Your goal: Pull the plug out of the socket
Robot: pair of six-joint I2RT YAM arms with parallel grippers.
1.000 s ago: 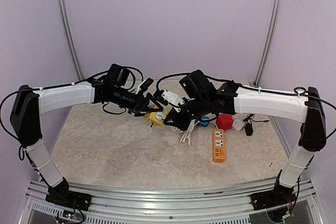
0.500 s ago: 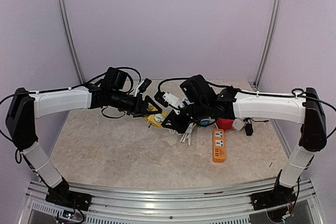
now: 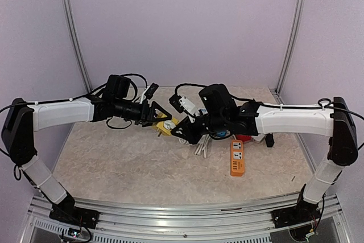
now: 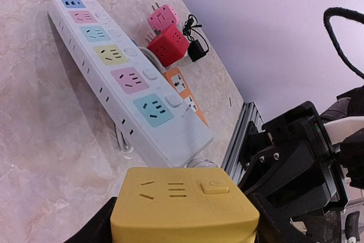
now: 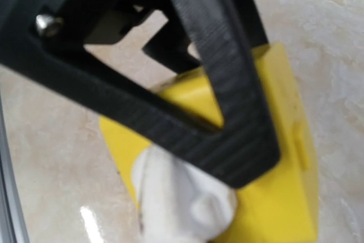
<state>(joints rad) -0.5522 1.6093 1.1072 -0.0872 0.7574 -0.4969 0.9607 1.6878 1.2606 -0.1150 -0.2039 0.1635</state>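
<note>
Top external view: we see the left tool [image 3: 161,116] and the right tool [image 3: 183,131] tip to tip above the middle of the worktop [image 3: 114,163], with the yellow socket [image 3: 164,127] between them. The left tool pinches the socket, one finger on either side. In the left wrist view the yellow block fills the lower edge of the frame, its face of slots and a button turned up, and the right tool's black body stands just to its right. The right tool's fingers are nearly closed; we cannot tell whether they grip anything.

In the right wrist view a white plug [image 5: 182,197] sits against the socket's near face, just below a black finger [image 5: 227,83] of the left tool that crosses the yellow block.

Beyond the left tool a white strip [image 4: 125,78] with coloured outlets lies flat on the worktop. Past it are a red cube [image 4: 169,45], a pink cube [image 4: 162,16] and a black adapter [image 4: 197,52]. An orange strip [image 3: 237,157] lies on the near side of the right tool's arm.
</note>
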